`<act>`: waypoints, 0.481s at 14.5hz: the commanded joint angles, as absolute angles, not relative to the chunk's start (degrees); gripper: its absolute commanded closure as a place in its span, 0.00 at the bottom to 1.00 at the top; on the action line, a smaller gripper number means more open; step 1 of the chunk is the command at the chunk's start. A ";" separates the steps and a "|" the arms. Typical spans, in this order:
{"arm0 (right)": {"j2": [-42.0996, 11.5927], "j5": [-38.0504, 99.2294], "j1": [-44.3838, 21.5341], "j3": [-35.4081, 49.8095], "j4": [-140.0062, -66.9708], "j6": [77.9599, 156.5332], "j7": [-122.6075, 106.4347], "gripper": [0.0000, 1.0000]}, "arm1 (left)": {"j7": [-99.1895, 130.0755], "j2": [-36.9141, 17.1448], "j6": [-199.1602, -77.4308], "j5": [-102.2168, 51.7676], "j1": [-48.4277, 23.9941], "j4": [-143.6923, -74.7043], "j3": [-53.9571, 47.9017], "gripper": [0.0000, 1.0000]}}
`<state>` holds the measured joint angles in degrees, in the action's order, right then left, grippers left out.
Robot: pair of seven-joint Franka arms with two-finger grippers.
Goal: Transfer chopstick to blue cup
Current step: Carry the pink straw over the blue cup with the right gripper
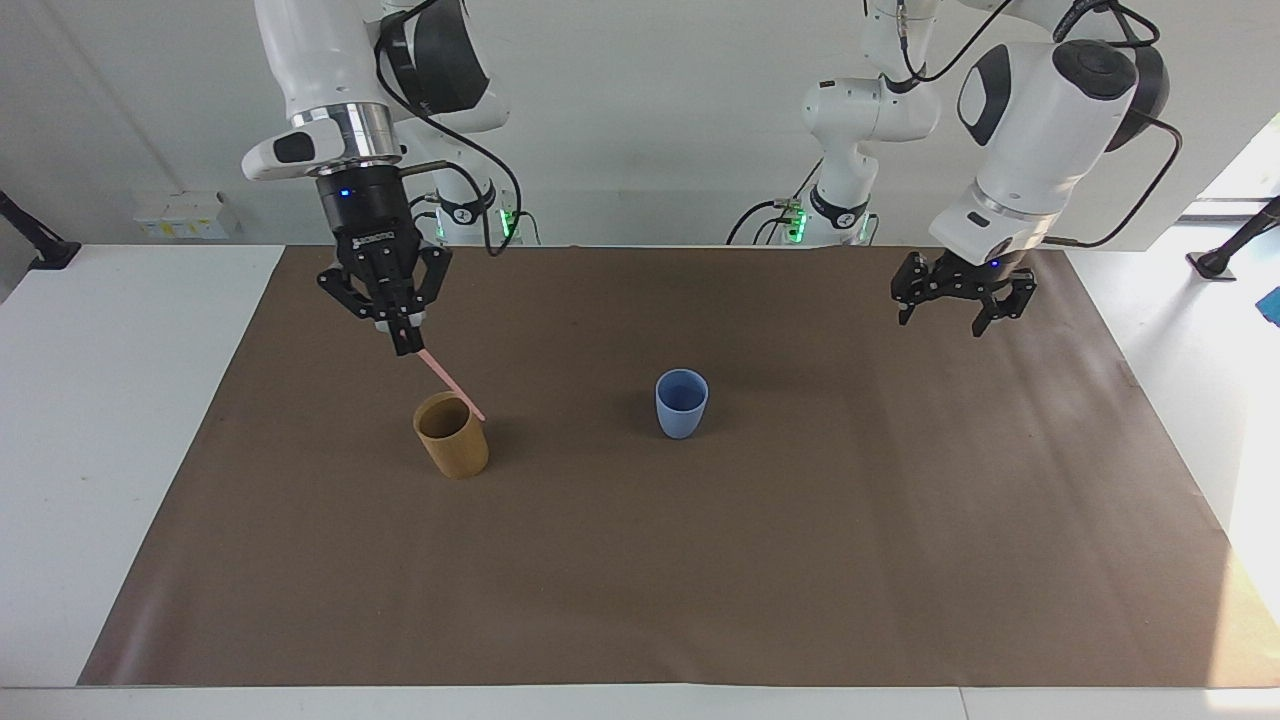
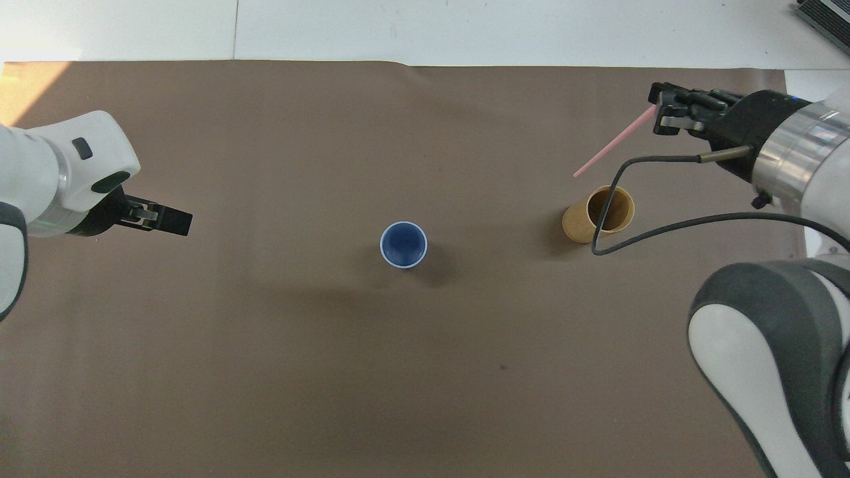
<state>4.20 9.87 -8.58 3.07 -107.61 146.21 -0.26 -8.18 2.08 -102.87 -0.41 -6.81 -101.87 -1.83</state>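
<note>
The pale pink chopstick [image 1: 450, 381] is pinched at its top end by my right gripper [image 1: 404, 338], which is shut on it. The stick slants down with its lower tip in the air just above the rim of the tan cup [image 1: 452, 436], clear of it. In the overhead view the right gripper [image 2: 659, 111] holds the chopstick [image 2: 609, 144] over the mat beside the tan cup [image 2: 599, 212]. The blue cup [image 1: 681, 403] stands upright and empty mid-mat, also seen from overhead [image 2: 403, 244]. My left gripper [image 1: 953, 308] is open and empty, raised over the mat toward the left arm's end [image 2: 167, 221].
A brown mat [image 1: 800, 560] covers most of the white table [image 1: 110, 400]. The right arm's black cable [image 2: 637, 226] loops over the tan cup in the overhead view.
</note>
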 commanded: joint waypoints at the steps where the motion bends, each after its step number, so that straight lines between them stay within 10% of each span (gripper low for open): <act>1: 6.06 8.96 -13.43 2.90 -109.60 145.21 -0.80 1.00 | -9.93 2.64 -95.48 -0.62 -5.11 -95.57 -2.55 0.00; 7: 2.46 8.35 -25.03 2.90 -110.13 150.02 2.81 1.00 | -11.16 3.60 -89.91 -0.70 -4.57 -90.97 -2.28 0.00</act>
